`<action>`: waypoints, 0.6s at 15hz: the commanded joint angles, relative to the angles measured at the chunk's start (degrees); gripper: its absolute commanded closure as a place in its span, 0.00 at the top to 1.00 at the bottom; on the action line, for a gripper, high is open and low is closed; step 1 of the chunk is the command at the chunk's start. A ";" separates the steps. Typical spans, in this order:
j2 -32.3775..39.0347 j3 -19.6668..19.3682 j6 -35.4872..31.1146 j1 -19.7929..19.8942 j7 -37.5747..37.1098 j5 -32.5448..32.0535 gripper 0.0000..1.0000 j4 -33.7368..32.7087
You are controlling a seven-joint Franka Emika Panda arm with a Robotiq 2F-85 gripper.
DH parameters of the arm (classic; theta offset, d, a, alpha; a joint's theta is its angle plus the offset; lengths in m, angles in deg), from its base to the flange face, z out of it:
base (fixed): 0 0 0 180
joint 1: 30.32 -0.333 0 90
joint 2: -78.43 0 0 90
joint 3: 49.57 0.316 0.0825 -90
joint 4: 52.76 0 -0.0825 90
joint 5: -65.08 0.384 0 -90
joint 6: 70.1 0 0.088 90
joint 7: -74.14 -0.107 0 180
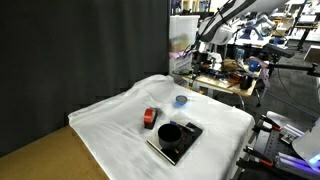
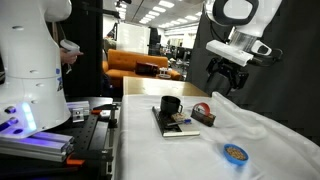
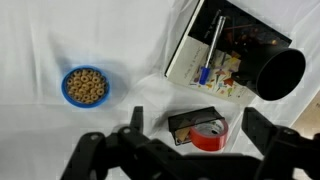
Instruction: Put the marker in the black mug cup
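The small round blue bowl (image 3: 85,86) is holding pale brown ring-shaped pieces and sitting on the wrinkled white cloth covering the table (image 1: 110,122). The black mug cup (image 3: 281,72), squat and matte, is showing only a dark mouth at one end of a flat dark slab (image 3: 245,38). The slim marker (image 3: 211,45) is lying on that slab, just beside the mug. The end effector (image 2: 228,84) is hanging above a red tape roll (image 3: 208,136), fingers spread wide, gripping nothing
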 commanded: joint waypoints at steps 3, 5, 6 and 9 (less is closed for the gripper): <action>-0.04 0.19 -0.89 0.48 0.42 -0.38 1.00 0.76; 0.43 0.38 -0.69 0.52 0.66 -0.13 1.00 0.60; 0.74 0.59 -0.72 0.49 0.99 0.00 1.00 0.47; 2.22 1.60 -1.01 0.39 1.90 0.79 1.00 -0.80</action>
